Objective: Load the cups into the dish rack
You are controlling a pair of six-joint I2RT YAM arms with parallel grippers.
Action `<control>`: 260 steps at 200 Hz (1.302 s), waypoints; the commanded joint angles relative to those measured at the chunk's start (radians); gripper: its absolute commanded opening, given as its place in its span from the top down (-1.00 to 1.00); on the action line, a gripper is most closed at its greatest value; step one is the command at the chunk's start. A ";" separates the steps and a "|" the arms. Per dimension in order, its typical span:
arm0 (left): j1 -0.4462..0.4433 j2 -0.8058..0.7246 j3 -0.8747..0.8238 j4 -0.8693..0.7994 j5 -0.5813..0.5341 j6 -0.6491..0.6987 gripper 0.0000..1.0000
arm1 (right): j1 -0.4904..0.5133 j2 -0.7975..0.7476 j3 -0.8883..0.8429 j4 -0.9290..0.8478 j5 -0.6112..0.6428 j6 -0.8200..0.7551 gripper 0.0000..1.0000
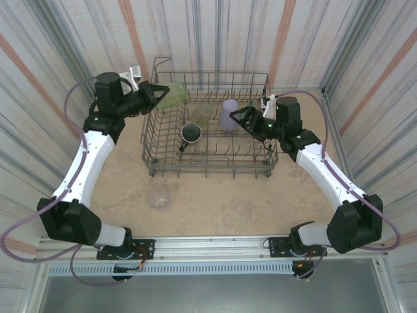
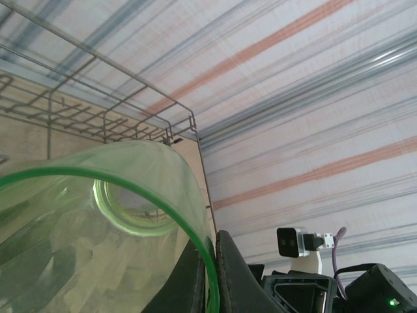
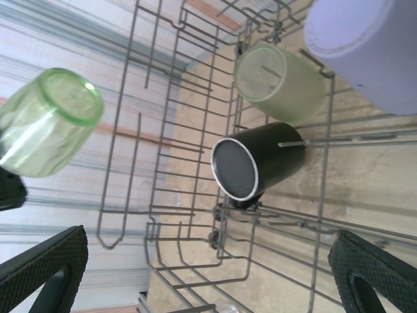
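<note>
Three cups sit inside the dish rack (image 1: pixel 210 151), which stands at the far middle of the desk (image 1: pixel 221 202). A lavender cup (image 1: pixel 229 114) stands on end toward the right of the back row. An olive-yellow cup (image 1: pixel 203 115) leans among the tines just left of it, and a dark mug (image 1: pixel 191 134) rests tilted a little nearer. From the right wrist the three crowd together, the dark mug (image 3: pixel 257 166) lying across the wires below the olive-yellow cup (image 3: pixel 280 81), with the lavender cup (image 3: pixel 365 45) at the upper right.

A fourth, the green cup (image 1: pixel 173 95), is up in the air at the rack's far left corner, well above the top rail. It is turned on its side with its base pointing in over the rack. The left claw (image 1: pixel 158 91) is clamped on it. In the left wrist view its fingers (image 2: pixel 231 280) pinch the wall of the green cup (image 2: pixel 98 235) right at the rim.

The right claw (image 1: pixel 241 120) hangs above the rack just right of the lavender cup, touching nothing. Its fingers (image 3: pixel 45 267) are spread wide apart.

One clear cup (image 1: pixel 159 195) stands alone on the desk in front of the rack, toward its left end and apart from it.
</note>
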 commanded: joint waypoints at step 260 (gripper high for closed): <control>-0.084 0.049 -0.223 0.494 0.045 -0.356 1.00 | 0.144 0.282 0.038 0.631 0.036 0.368 -0.98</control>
